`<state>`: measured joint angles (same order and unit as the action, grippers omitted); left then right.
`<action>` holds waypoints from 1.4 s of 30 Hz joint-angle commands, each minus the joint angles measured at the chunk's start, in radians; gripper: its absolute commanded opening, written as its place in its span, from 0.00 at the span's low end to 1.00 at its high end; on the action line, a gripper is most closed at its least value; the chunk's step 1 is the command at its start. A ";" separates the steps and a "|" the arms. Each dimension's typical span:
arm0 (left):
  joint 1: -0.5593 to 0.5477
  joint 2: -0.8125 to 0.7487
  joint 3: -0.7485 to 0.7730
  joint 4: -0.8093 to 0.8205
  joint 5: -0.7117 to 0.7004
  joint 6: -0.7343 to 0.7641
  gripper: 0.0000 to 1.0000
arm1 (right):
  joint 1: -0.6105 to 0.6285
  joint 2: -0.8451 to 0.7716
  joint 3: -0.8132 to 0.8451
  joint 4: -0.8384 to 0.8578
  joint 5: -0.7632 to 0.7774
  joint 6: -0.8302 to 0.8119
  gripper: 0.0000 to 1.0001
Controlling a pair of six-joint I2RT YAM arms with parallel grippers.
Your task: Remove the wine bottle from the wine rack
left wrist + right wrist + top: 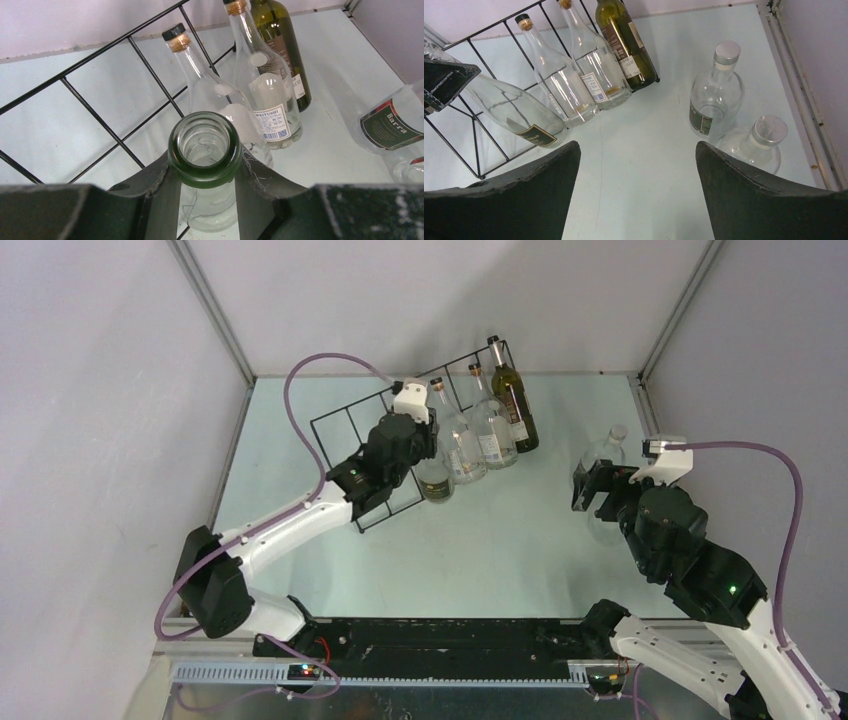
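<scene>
there, wine bottle (210, 210) neck tight in left pincer (205, 185), body on wine rack (100, 118)

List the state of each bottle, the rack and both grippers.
Rack: holds four bottles.
Uncapped bottle: in rack, neck gripped.
Left gripper: shut on uncapped bottle.
Corked bottles: leaning in rack.
Green bottle: leaning in rack.
Round bottles: capped, upright on table.
Right gripper: open, empty.

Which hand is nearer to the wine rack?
Left. The left hand is over the wine rack, shut on the neck of a clear bottle; the right hand is open, apart, to its right.
</scene>
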<state>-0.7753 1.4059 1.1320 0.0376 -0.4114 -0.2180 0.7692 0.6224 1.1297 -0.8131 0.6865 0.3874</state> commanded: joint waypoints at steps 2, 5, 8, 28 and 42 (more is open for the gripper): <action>-0.057 -0.028 -0.001 -0.002 -0.076 0.069 0.00 | 0.005 -0.005 -0.012 0.019 -0.002 0.024 0.88; -0.096 -0.019 0.003 0.002 -0.107 0.091 0.00 | 0.004 -0.006 -0.019 0.020 -0.005 0.028 0.88; -0.131 -0.012 0.007 0.001 -0.123 0.098 0.00 | 0.005 -0.006 -0.022 0.018 -0.007 0.032 0.88; -0.306 0.003 0.022 -0.031 -0.234 0.098 0.00 | 0.005 -0.042 -0.036 -0.026 0.015 0.054 0.88; -0.331 -0.047 0.052 -0.134 -0.095 -0.012 0.00 | 0.004 -0.046 -0.036 -0.032 0.016 0.052 0.89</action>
<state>-1.1000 1.4040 1.1358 -0.0792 -0.5858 -0.1596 0.7692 0.5838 1.0927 -0.8543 0.6811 0.4305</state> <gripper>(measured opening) 0.401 0.884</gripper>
